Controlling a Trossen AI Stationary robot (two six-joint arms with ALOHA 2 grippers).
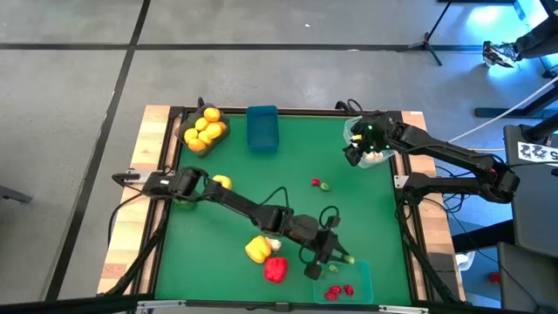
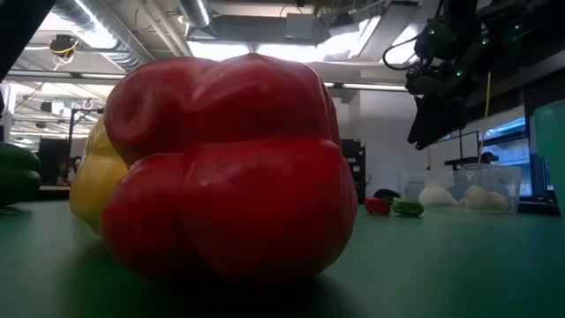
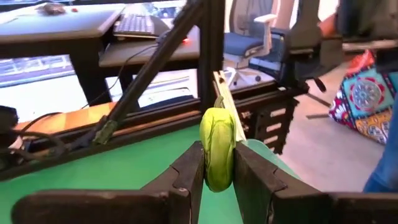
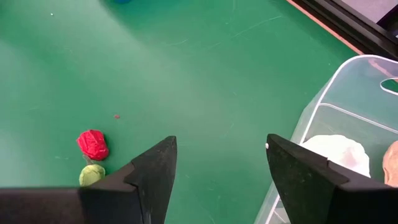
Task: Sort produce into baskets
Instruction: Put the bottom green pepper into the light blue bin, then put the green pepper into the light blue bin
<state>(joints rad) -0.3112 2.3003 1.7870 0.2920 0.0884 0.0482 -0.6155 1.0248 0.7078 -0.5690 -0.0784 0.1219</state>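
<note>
Counter (image 1: 261, 183): green mat, wood edges, as I view it from above.

Baskets: I count a dark grey basket (image 1: 220, 133) far left with yellow-orange fruits (image 1: 207, 129); a blue basket (image 1: 261, 128) just right of it; a clear basket (image 1: 356, 133) far right with white pieces (image 4: 339, 151); a teal basket (image 1: 359, 281) near right with red bits (image 1: 341, 290).

Left end effector (image 1: 327, 255): near centre-right, at the teal basket's edge, I see it clamped on a small green piece (image 3: 217, 148).

Right end effector (image 4: 221, 168): over the clear basket, fingers wide, holding nothing.

Loose produce: red pepper (image 1: 275, 269) and yellow pepper (image 1: 256, 249) near centre; yellow fruit (image 1: 222, 182) left; red bit (image 4: 92, 144) touching green bit (image 4: 91, 174), mid-counter.
</note>
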